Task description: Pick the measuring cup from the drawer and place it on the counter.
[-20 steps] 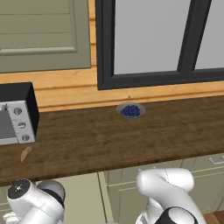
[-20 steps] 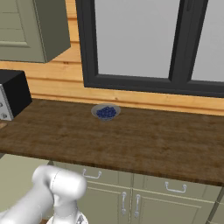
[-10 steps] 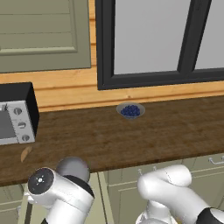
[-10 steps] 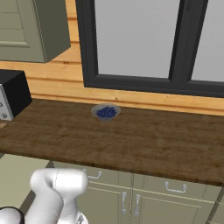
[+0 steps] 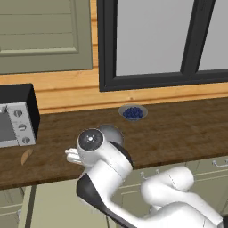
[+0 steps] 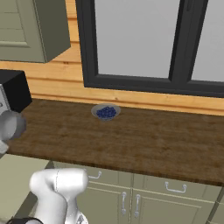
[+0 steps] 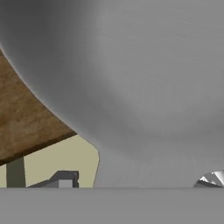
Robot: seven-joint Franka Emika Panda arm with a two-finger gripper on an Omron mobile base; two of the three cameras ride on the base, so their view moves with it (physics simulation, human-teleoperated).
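Over the counter (image 5: 187, 129), near its front edge and well left of the bowl of blueberries (image 5: 132, 112), I see the measuring cup (image 5: 112, 133) aloft; I cannot tell the gripper's grasp.

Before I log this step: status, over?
Jaws shut on measuring cup, lifted level with the counter at its front edge. Not yet set down. Blueberry bowl far back, no obstruction.

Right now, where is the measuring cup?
The measuring cup is held up at the counter's front edge, left of the blueberry bowl and right of the microwave.
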